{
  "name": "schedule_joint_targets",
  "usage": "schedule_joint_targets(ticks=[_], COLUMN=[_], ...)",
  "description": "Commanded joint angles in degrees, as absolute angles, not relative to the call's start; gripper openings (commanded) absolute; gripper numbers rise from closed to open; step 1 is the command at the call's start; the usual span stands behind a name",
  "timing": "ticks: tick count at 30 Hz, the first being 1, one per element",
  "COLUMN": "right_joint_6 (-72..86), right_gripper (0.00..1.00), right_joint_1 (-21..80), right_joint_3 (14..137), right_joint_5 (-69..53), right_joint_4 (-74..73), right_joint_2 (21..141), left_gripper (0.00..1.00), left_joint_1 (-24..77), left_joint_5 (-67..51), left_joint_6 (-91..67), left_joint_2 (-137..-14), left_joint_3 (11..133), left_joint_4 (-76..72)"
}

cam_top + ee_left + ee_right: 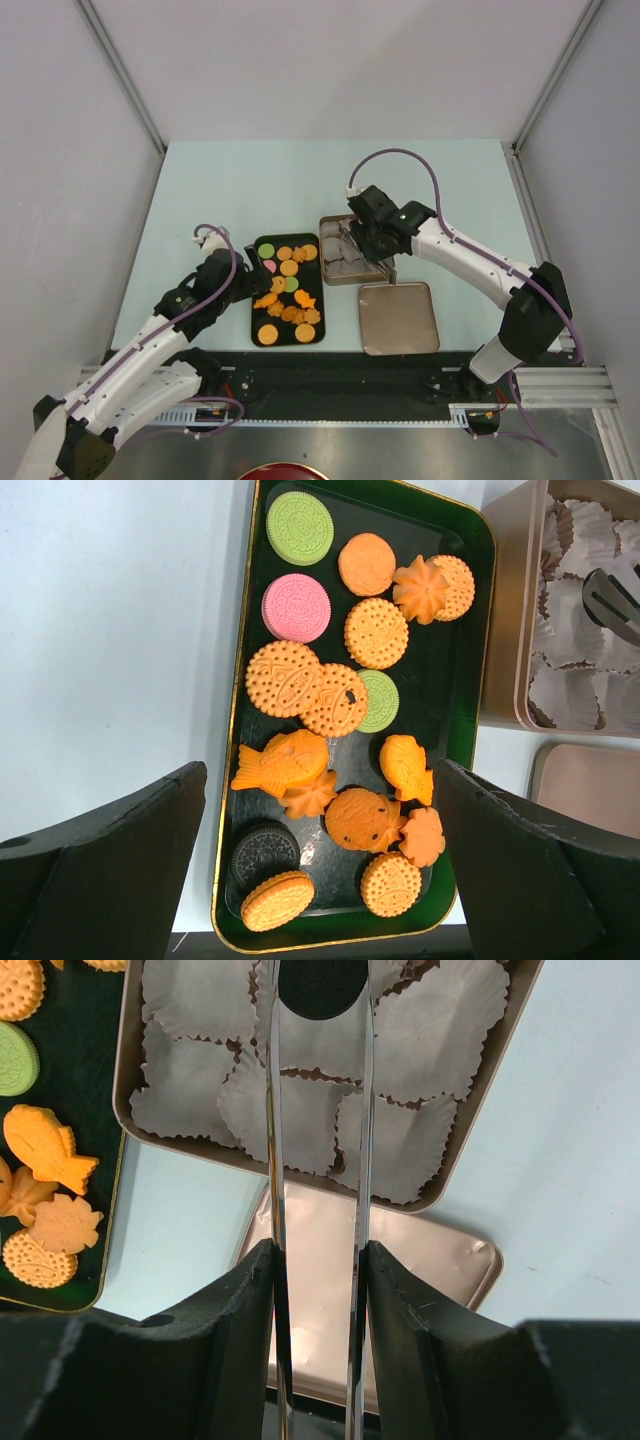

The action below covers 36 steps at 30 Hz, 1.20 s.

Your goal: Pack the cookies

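Note:
The cookies [375,632] lie on a black gold-rimmed tray [440,680]: mostly orange discs and shapes, two green, one pink [296,607], one dark [263,852]. My left gripper [320,770] is open and empty, above the tray's left edge. My right gripper [318,1250] is shut on metal tongs [275,1160]. The tong tips pinch a dark cookie [320,985] over a tan tin [125,1080] lined with white paper cups [185,1100]. From above, the right gripper [375,240] is over that tin [327,250].
The tin's flat tan lid [398,318] lies just in front of the tin, right of the cookie tray; it also shows under the right fingers [420,1280]. The tong tips show in the left wrist view [615,595]. White walls enclose the pale blue table [250,190].

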<state>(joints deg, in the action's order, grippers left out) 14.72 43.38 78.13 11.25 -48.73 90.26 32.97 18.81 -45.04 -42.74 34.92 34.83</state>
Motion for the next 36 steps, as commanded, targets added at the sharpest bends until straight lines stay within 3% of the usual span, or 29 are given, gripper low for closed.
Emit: schedule_joint_targets(ticks=[1, 7, 17, 36], right_joint_6=[15.5, 15.6, 15.7, 16.1], right_gripper=[0.33, 0.36, 0.50, 0.53], right_joint_1=[43.3, 43.5, 43.9, 48.1], right_joint_3=[77.5, 77.1, 77.1, 78.7], right_joint_5=[11.0, 10.9, 11.7, 10.3], right_joint_4=[-46.5, -46.3, -46.9, -43.6], right_joint_2=[87.3, 87.0, 86.6, 82.6], left_gripper=[1.00, 1.00, 1.00, 1.00], left_joint_1=[32.7, 32.7, 32.7, 32.7], left_joint_5=[18.1, 18.0, 17.7, 18.0], left_joint_6=[-45.6, -45.6, -45.6, -45.6], left_joint_2=[-42.2, -42.1, -43.1, -42.6], left_joint_3=[35.6, 35.5, 35.8, 35.7], left_joint_4=[33.5, 33.6, 32.9, 33.0])
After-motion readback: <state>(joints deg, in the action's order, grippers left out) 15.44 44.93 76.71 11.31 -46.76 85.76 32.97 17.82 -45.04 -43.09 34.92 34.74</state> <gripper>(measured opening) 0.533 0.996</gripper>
